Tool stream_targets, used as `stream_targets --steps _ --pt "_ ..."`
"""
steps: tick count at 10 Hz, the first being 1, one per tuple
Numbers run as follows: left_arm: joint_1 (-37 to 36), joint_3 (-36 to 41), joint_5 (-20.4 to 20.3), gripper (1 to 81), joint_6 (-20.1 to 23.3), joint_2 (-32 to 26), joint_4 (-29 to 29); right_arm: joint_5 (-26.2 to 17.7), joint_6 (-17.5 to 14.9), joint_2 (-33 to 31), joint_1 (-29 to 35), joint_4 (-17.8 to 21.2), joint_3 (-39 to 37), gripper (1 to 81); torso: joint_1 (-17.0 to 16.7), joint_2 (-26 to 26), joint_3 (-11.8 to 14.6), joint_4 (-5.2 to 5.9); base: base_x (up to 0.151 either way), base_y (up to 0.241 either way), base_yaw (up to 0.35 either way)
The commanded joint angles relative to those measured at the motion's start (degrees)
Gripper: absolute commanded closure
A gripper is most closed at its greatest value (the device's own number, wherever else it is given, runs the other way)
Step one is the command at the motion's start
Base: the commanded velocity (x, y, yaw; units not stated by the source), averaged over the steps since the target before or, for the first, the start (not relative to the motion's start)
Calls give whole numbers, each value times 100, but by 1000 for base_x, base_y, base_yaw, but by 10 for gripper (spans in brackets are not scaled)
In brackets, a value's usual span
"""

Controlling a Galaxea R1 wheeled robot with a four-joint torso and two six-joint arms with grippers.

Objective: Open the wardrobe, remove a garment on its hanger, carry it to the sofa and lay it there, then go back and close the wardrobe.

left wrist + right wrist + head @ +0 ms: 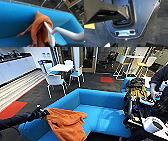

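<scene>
The bright blue sofa (100,99) stands right in front of me. The orange garment (66,122) hangs on its hanger from my left gripper, in front of the sofa's near left part. My left gripper (41,113) reaches in from the left and sits at the garment's upper left edge, above the sofa's arm. In the left wrist view the garment (38,23) is bunched around the white hanger (50,33), whose curved hook runs off to one side, with the blue sofa (15,18) close behind. The left gripper is shut on the hanger.
A person with a control rig (160,79) stands at the right, beside dark and yellow things (136,87) piled on the sofa's far end. White chairs (55,80) and a white table (61,68) stand beyond the sofa. The right wrist view looks at my base plate (142,16) over dark carpet.
</scene>
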Motion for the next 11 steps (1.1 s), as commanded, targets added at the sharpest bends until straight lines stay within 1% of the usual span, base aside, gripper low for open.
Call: stream_targets --steps 1,2,3,4,7,9,10,11 --pt "-886 -55 -131 811 -245 -426 1 -366 -15 -25 -68 -64 14 10 0 0 0 0 0 0 0" --pt "-850 -56 -157 811 -342 -506 1 -357 -15 -25 -68 -64 14 10 0 0 0 0 0 0 0" --pt "-824 -47 -166 811 -351 -532 1 -348 -15 -25 -68 -72 14 10 0 0 0 0 0 0 0" --pt "-789 -21 -166 811 -351 -523 2 -348 -15 -16 -68 -73 14 10 0 0 0 158 0 0 0" --pt "-744 -3 -193 811 -351 -392 62 -340 -15 -25 -69 -73 5 10 0 0 0 730 0 0 0" --pt "-736 -3 -192 811 -342 -321 80 -340 -15 -25 -68 -73 5 10 0 0 0 1047 0 0 0" --pt "-719 -3 -192 811 -333 -286 80 -357 -15 -25 -51 -64 5 10 0 0 0 769 0 0 0" --pt "-692 49 -192 811 -324 -251 88 -366 -15 -17 -42 -55 5 10 0 0 0 906 0 0 0"
